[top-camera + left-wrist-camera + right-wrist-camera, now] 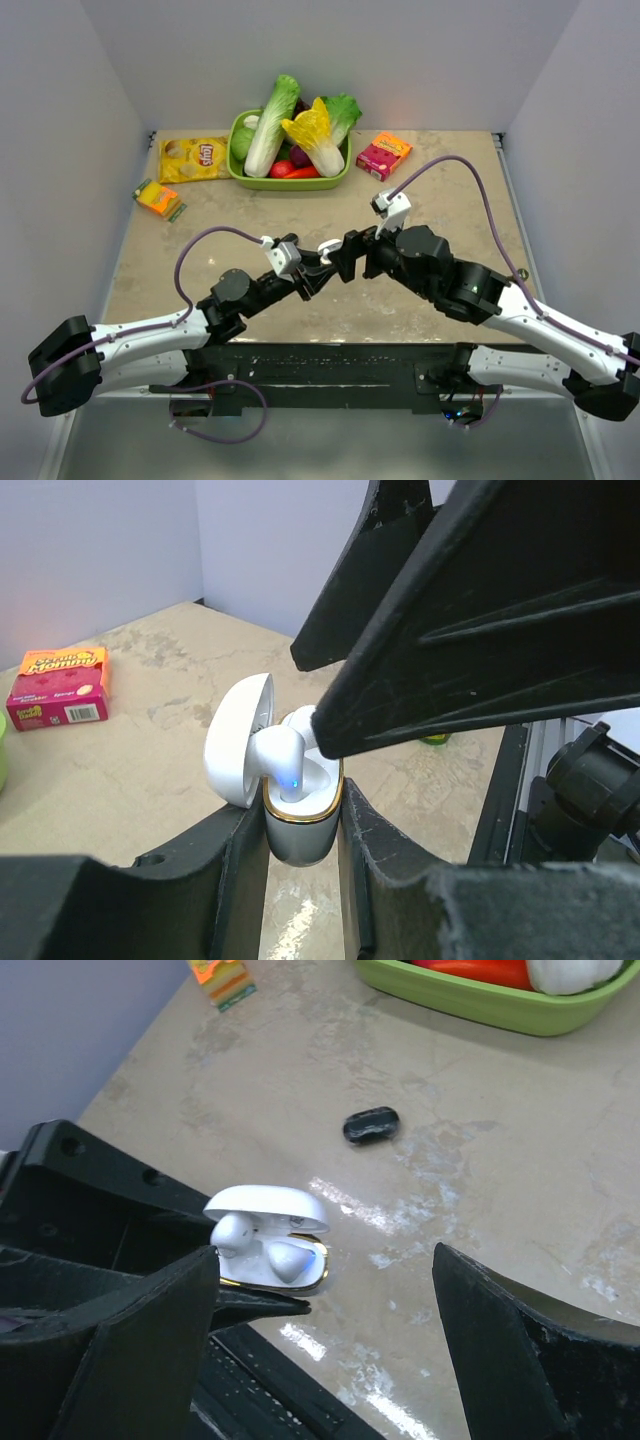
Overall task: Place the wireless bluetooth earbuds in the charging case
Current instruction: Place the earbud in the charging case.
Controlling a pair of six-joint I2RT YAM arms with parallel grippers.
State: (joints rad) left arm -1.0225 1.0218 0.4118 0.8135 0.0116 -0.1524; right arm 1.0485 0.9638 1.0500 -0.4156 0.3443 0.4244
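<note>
My left gripper (302, 818) clamps open charging case (298, 842), frame centre | right gripper (325, 1260) spread wide | earbud (282, 752) looks unseated: press down next.

— Middle of the table (450, 200)?
— Charging case (268, 1250), wedged between the left gripper (300, 825) fingers, earbuds (285, 1258) in it. Right gripper (328, 1255) close at three o'clock.
— Farther back?
— Bowl (290, 183) of vegetables (272, 125) near twelve. Chip bag (193, 158) at ten, small pack (158, 198) just before it. Box (384, 156) at one.
</note>
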